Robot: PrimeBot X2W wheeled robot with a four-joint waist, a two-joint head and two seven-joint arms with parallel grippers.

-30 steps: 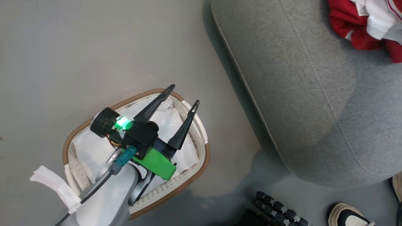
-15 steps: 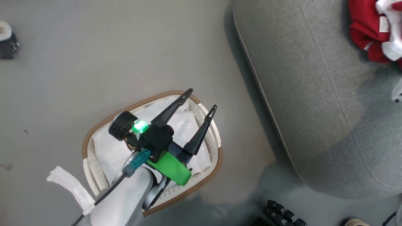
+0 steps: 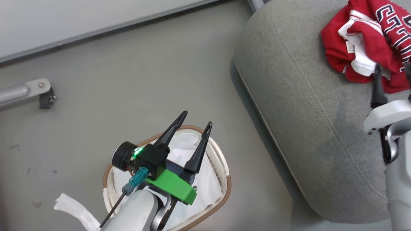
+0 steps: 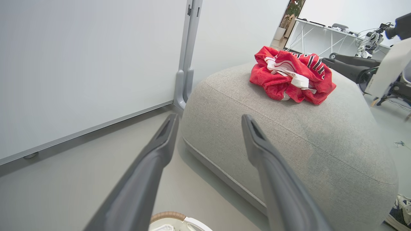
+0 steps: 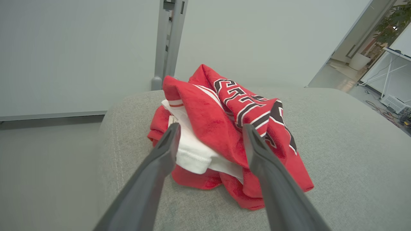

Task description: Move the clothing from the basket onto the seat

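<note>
Clothing: I saw the clothing (image 3: 366,48) bunched in one red heap on top of the seat (image 3: 305,112), toward its far end. Block lettering faced up, with white trim and a tag on the near side.
Seat: it stood on the floor (image 3: 128,80), close to a pale wall panel.
Basket: the basket (image 3: 228,187) sat on the floor beside the seat, apart from it. I saw the white liner (image 3: 186,146) inside, part of it hidden by the left arm.
Left end effector: the left end effector (image 3: 196,118) hovered over the basket, fingers wide and gripping nothing, pointing toward the seat.
Right end effector: the right end effector (image 5: 212,128) was over the seat at the near side of the heap, fingers wide and gripping nothing. The tips were right by the fabric, and I couldn't tell if they touched it.
Other: a shoe (image 4: 399,211) was on the floor by the seat's corner.
</note>
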